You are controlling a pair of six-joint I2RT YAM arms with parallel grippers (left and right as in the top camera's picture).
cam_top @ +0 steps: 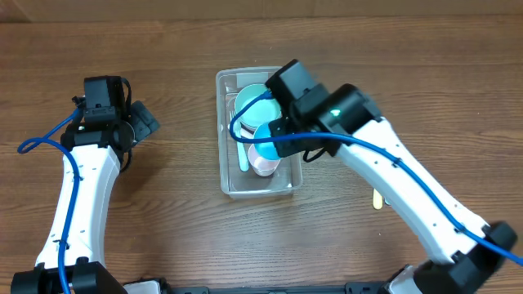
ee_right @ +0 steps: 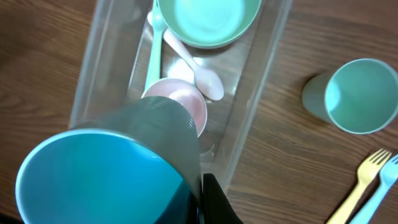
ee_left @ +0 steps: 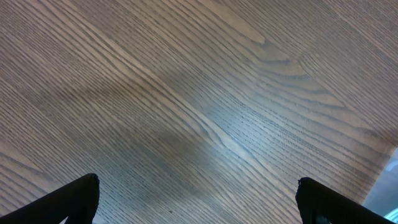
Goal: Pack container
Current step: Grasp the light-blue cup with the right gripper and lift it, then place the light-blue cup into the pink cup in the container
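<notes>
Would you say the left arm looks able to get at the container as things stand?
Probably yes: the left gripper hangs open and empty over the table, and nothing lies between it and the container.

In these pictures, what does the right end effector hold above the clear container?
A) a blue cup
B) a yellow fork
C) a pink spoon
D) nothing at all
A: in the right wrist view the blue cup fills the near foreground, pressed against the right end effector, with the clear container just below it.
</notes>
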